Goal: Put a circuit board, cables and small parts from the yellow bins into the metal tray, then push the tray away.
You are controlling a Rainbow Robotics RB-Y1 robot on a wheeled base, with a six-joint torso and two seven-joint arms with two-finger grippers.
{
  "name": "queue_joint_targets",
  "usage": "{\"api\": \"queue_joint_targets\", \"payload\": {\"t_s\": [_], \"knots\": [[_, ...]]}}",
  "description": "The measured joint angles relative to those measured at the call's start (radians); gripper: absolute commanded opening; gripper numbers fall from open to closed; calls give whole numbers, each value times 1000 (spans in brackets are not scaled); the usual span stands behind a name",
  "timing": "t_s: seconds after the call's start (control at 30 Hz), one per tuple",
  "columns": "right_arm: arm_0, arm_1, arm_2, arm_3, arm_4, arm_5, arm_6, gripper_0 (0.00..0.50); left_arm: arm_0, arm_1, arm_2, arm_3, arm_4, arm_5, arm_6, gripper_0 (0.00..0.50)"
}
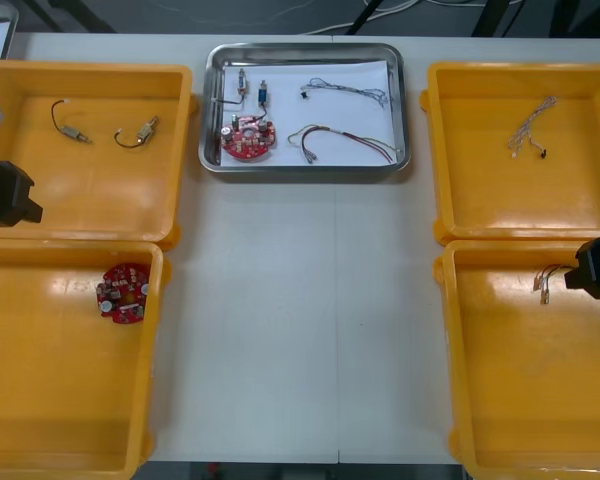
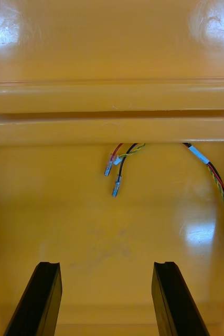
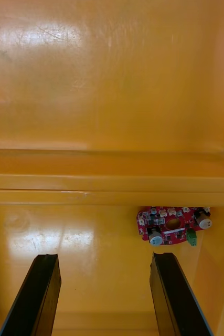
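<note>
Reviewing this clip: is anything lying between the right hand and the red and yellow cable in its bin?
Nothing visible. The right hand, open, faces the red and yellow cable across bare floor of the near right yellow bin. The left hand, open, hangs near a circuit board.

right gripper (image 2: pixel 106 269) spread wide, red and yellow cable (image 2: pixel 123 155) (metal-tipped ends) beyond it, in yellow bin (image 2: pixel 64 220)
</note>
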Motion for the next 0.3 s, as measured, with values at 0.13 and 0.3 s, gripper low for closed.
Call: {"api": "queue_joint_targets", "payload": {"t_s": [0.13,0.3], "knots": [[0,0,0,0,0,0,0,500,0,0,0,0,0,0,0,500],[0,0,0,0,0,0,0,500,0,0,0,0,0,0,0,500]]}}
